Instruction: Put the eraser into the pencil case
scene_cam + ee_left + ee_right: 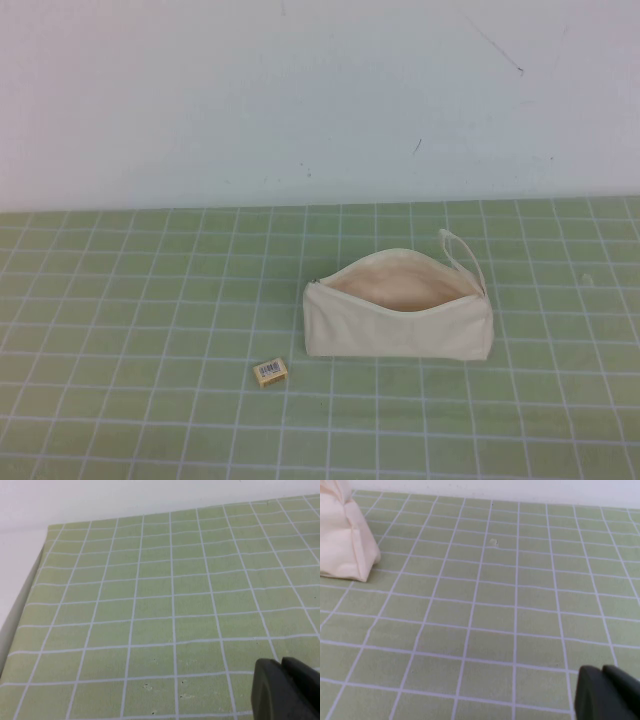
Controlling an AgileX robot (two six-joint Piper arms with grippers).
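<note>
The eraser point(271, 372), a tiny yellow-tan block with a white label, lies on the green grid mat just left of and in front of the pencil case. The pencil case point(398, 308) is a cream canvas pouch, unzipped and gaping open, with its loop strap point(461, 250) at its far right end. One end of it shows in the right wrist view point(342, 535). My left gripper point(281, 664) is shut and empty over bare mat. My right gripper point(601, 671) is shut and empty, well away from the pouch. Neither arm shows in the high view.
The green grid mat point(150, 300) covers the table up to a white wall point(300, 100) at the back. In the left wrist view the mat's edge point(30, 587) meets a white surface. A small pale speck point(493, 542) lies on the mat.
</note>
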